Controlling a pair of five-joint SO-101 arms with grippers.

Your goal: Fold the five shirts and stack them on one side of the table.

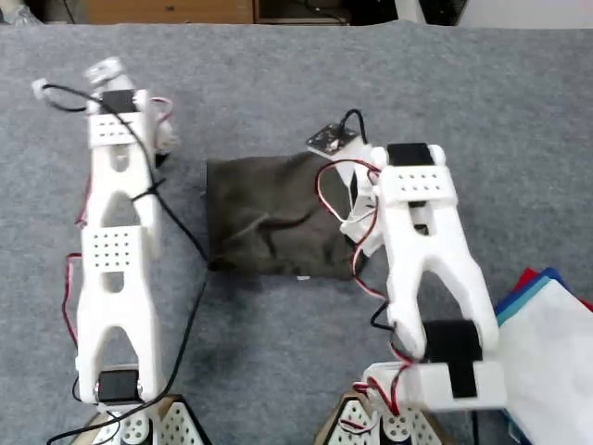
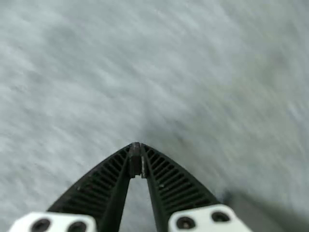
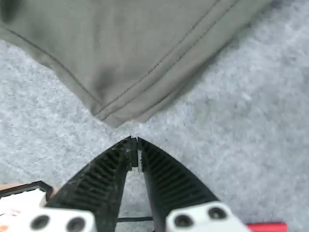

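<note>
Risk: the olive shirt (image 1: pixel 273 222), lying folded mid-way across the bench (image 1: pixel 269 371), could unfold or drag crooked if pinched by a single hem layer on its way to the stack (image 1: pixel 554 334) at the right edge.

Right tool (image 3: pixel 134 153): closed, empty, tips just short of the shirt's corner.

Left tool (image 2: pixel 136 159): closed, empty, over bare felt.

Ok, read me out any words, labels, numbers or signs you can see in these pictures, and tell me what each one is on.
No text can be read anywhere.
On the dark shirt: no print shows.
On the small circuit board just beyond the shirt: any marks are too small to read.
On the pile of cloth at the table's edge: no lettering shows.
</note>
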